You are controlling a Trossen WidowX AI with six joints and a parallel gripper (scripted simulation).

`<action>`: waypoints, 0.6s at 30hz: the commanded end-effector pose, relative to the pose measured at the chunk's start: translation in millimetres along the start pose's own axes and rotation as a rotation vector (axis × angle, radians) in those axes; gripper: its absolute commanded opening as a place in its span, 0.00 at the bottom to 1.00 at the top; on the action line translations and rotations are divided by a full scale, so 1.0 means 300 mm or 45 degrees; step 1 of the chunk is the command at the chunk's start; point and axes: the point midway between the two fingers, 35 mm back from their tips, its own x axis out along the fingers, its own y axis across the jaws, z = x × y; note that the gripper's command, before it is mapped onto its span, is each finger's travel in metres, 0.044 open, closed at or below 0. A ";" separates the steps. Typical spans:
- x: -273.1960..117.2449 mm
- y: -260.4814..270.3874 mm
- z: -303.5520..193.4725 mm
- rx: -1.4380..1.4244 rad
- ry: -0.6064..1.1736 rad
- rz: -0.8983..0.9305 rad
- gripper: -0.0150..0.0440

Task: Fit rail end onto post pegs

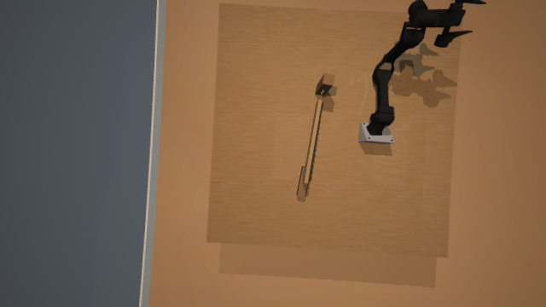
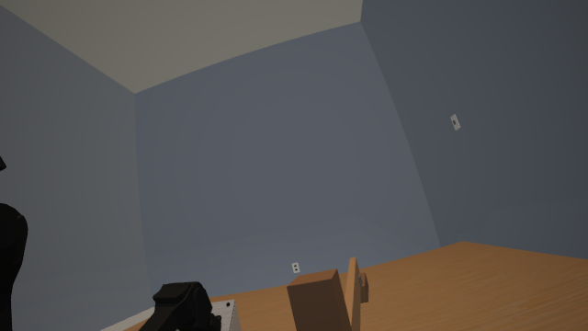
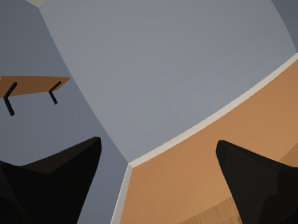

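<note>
The long wooden rail (image 1: 313,138) (image 2: 353,294) lies on the table (image 1: 264,51). One end sits at the low footboard block (image 1: 302,189). The other end is down on the table just in front of the short post (image 1: 326,82) (image 2: 314,303). The pegs are too small to make out. My gripper (image 1: 466,17) (image 3: 161,146) is open and empty. It is raised far off at the table's back right corner, well away from the rail and post. In the wrist view it shows only wall and floor between the fingers.
The arm's base (image 1: 376,136) (image 2: 184,305) is bolted to the table to the right of the rail. The arm (image 1: 386,72) reaches back toward the far right corner. A grey wall (image 1: 77,153) borders the floor on the left.
</note>
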 end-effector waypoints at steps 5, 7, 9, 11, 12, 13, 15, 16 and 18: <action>0.009 0.030 0.127 -0.027 -0.112 0.084 1.00; 0.007 0.046 0.232 -0.052 -0.217 0.140 1.00; -0.005 0.056 0.340 -0.080 -0.334 0.185 1.00; -0.026 0.058 0.447 -0.112 -0.458 0.212 1.00; -0.040 0.057 0.501 -0.129 -0.522 0.217 1.00; -0.055 0.053 0.554 -0.146 -0.587 0.219 1.00; -0.094 0.040 0.658 -0.181 -0.723 0.211 1.00; -0.116 0.031 0.709 -0.198 -0.792 0.200 1.00; -0.168 0.007 0.807 -0.231 -0.932 0.167 1.00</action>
